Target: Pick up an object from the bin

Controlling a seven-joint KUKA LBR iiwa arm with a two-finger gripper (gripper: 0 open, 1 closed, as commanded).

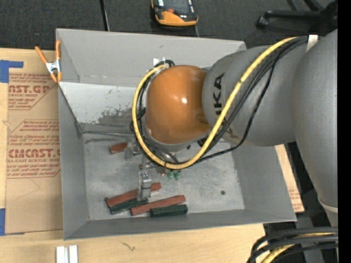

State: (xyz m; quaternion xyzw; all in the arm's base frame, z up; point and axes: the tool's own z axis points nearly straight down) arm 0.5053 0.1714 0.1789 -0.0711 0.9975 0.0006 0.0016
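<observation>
The tool (146, 183) hangs at lower centre, just above flat red-brown bars (164, 202) and dark green bars (169, 211) in the scuffed grey metal bin (219, 185). I cannot tell whether it is apart or together.

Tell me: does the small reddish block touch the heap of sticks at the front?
No, the small reddish block lies alone, a clear gap away from the heap of sticks beside the pincer.

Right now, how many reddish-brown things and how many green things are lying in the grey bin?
Reddish-brown flat bars: 3 (one short one lies apart at the left of the grey metal bin)
Dark green flat bars: 2
Total: 5 that I can see; the arm may hide more.
</observation>
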